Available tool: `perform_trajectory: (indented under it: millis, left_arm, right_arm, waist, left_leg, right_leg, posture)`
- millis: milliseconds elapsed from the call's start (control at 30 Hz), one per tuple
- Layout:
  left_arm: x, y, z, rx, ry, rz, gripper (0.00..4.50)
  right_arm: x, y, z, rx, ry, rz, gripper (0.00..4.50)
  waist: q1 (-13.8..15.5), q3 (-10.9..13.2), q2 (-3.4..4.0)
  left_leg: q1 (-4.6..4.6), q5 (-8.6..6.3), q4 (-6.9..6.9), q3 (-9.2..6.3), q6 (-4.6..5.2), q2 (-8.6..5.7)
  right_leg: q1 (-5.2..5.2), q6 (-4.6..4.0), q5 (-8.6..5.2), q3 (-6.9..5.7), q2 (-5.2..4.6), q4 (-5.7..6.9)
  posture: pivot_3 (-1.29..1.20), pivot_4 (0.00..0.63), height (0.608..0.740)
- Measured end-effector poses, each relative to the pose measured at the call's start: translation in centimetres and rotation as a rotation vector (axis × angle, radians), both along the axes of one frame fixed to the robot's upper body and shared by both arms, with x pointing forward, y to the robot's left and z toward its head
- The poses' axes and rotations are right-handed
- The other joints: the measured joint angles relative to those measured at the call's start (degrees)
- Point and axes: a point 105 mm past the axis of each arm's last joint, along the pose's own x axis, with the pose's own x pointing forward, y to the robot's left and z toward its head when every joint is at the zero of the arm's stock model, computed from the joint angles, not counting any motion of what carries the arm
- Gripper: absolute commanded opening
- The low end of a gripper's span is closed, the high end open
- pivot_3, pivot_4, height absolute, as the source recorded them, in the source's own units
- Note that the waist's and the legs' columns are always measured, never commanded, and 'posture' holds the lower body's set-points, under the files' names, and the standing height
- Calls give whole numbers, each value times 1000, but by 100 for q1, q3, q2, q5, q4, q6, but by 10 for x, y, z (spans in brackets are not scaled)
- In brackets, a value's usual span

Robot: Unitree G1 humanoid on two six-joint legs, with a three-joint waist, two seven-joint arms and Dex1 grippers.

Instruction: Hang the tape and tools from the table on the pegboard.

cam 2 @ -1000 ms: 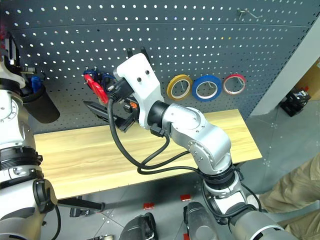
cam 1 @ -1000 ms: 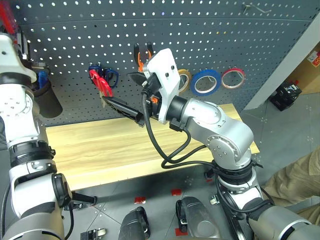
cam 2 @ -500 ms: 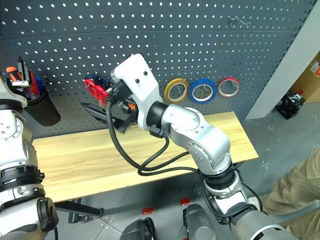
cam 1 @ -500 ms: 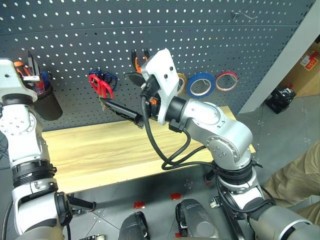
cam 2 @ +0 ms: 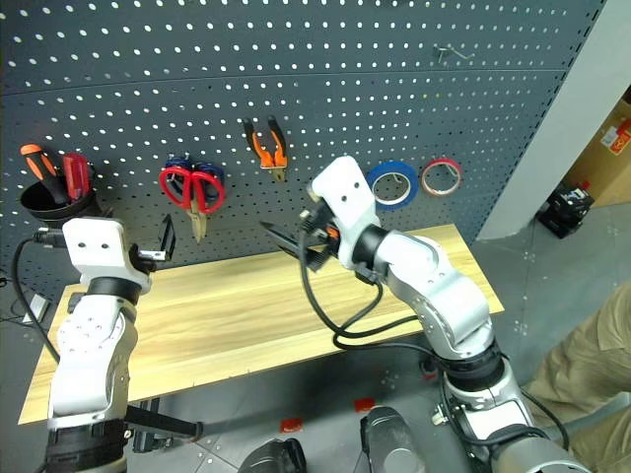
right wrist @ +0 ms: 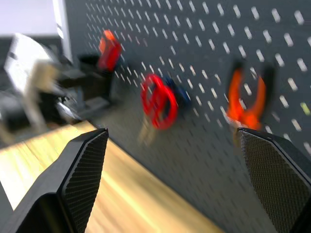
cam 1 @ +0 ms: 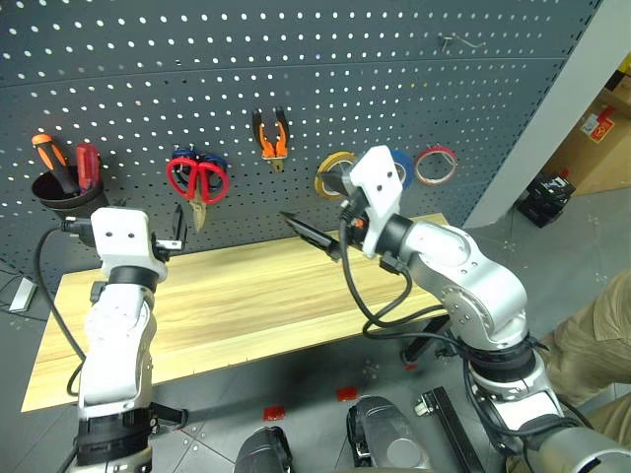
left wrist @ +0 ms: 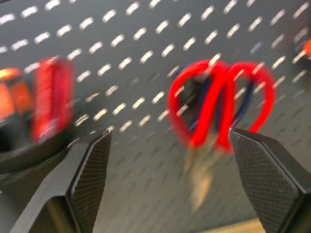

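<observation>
The left gripper (left wrist: pixel 170 179) has its two black textured fingers spread wide with nothing between them, and through that gap the red-handled scissors with steel blades (left wrist: pixel 218 109) hang on the large dark grey perforated metal pegboard (cam 1: pixel 414 89), a blue-handled pair tucked behind them. In the head views this gripper sits at middle left, just above the far edge of the long light wood-grain table (cam 1: pixel 246 296). The right gripper (cam 1: pixel 314 235), near the centre of the frame, also stands fully spread and empty, its fingers pointing left over the tabletop, which lies bare. On the board, at upper left, a black round cup (cam 1: pixel 61 193) holds a slim red-handled screwdriver (cam 1: pixel 87 164) beside an orange-and-black one (cam 1: pixel 49 158). Right of the scissors, the small orange-and-black-handled pliers (cam 1: pixel 271 138) hang at upper centre. Further right, a yellow-tan tape roll (cam 1: pixel 333 173), the flat blue ring of tape (cam 2: pixel 391 184) and a red-rimmed roll (cam 1: pixel 436 164) hang in a row, the first two partly behind the right arm. No writing is legible on any tool or roll.
</observation>
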Motion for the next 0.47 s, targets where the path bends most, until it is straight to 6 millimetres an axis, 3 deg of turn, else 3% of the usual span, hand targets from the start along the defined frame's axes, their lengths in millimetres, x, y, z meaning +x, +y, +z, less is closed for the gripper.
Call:
perform_trajectory:
  millis: [200,467]
  left_arm:
    - [-14,15,-40,-95,141,66,4055]
    - [-20,28,-67,-210,188,105,4055]
  right_arm:
    - [10,-36,-76,-12,93,-168,4500]
    - [34,-91,-155,-3,196,-469,4500]
  waist:
    - [192,-137,43]
    - [326,-366,67]
  left_leg:
    - [11,-7,0,-8,-5,-2]
    - [14,-21,2,-9,-27,-3]
  right_leg:
    - [21,0,-1,-8,3,-20]
    - [38,-6,7,-7,6,-56]
  posture:
    - [-216,50,740]
    - [-181,0,740]
